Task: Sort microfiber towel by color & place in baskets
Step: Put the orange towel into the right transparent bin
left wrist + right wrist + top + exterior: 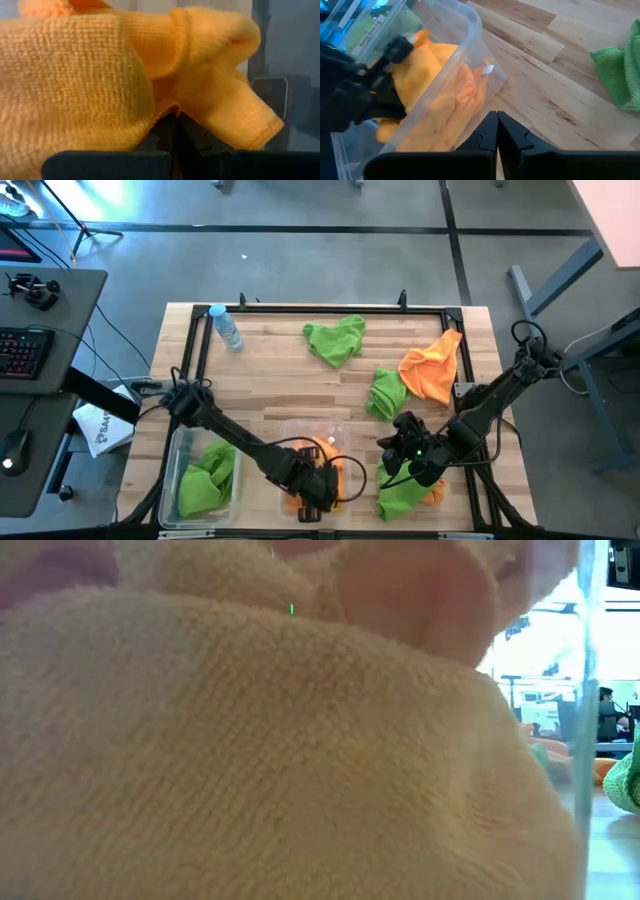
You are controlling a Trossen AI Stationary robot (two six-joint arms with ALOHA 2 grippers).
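Two clear tubs sit at the table's near edge. The left tub [205, 475] holds green cloths. The middle tub [318, 455] [470, 30] holds orange cloths [450, 95]. My left gripper [318, 488] [175, 125] is down inside the middle tub, shut on an orange cloth [100, 80]. My right gripper [388, 465] [496, 130] hovers shut just right of that tub, touching nothing. Loose on the table lie a green cloth [335, 340], another green one [385, 392], an orange one [432, 368], and a green cloth over an orange one [408, 490]. The low view is filled by the orange cloth [250, 740] behind the tub wall [582, 740]. My left gripper pinches the orange cloth at a fold [167, 106] between its two shut fingertips. It reaches slanting down into the middle tub from the table's left. The cloth bunches over the fingers and lies on the other orange cloths in the tub.
A small clear water bottle [226, 328] lies near the far left corner. A white packet [105, 425] sits off the table's left edge. A black frame [320, 307] runs around the table. Bare wood [270, 385] lies between the tubs and the far cloths.
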